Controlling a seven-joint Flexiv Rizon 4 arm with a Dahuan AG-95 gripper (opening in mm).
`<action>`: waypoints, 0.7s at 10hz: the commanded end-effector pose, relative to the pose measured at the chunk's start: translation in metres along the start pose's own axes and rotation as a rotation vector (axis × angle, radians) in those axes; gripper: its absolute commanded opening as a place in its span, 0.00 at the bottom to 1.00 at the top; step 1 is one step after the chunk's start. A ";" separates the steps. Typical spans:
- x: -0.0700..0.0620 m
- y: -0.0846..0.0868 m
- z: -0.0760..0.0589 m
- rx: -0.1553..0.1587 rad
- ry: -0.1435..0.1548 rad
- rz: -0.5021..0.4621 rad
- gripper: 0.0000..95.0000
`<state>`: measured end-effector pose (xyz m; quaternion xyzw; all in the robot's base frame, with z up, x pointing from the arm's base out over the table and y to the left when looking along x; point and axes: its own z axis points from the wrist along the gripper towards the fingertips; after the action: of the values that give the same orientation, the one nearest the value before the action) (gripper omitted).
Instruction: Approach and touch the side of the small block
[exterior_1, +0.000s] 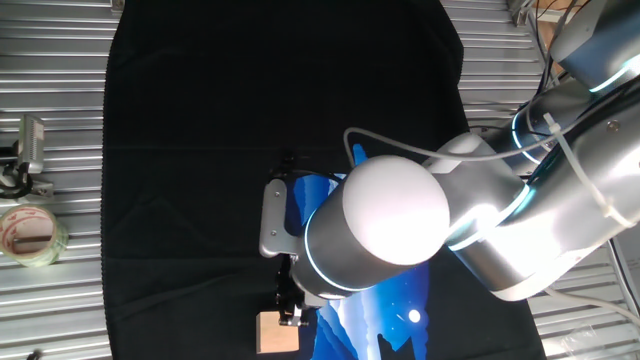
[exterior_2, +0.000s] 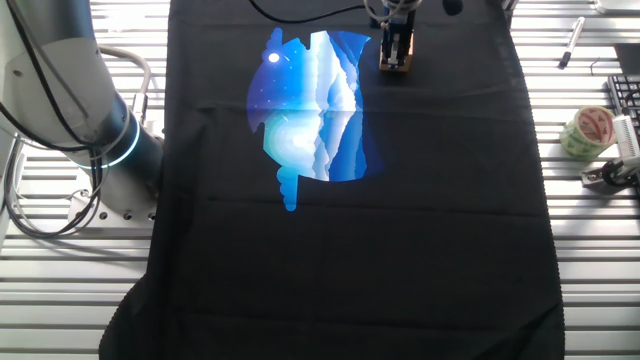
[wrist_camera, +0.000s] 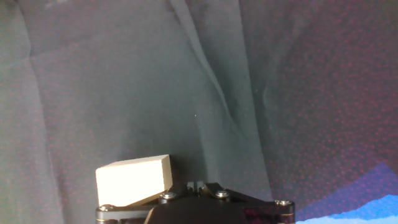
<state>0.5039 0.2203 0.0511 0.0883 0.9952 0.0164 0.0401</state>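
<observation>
The small block is a pale tan wooden cube on the black cloth, near the cloth's edge. It also shows in the other fixed view and at the lower left of the hand view. My gripper is low over the cloth, right beside the block. In the hand view the two fingertips stand pressed together, with the block just to their left and nothing between them. I cannot tell whether the fingers touch the block's side. In the other fixed view the gripper stands directly at the block.
A blue mountain picture lies on the cloth beside the block. A roll of clear tape and a metal clamp sit on the slatted metal table off the cloth. The arm's base stands at the side.
</observation>
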 end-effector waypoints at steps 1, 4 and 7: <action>0.001 0.003 0.002 0.007 -0.001 -0.034 0.00; 0.002 0.007 0.003 0.016 0.000 -0.064 0.00; 0.004 0.010 0.004 0.021 0.000 -0.078 0.00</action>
<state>0.5020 0.2315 0.0471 0.0495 0.9980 0.0046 0.0389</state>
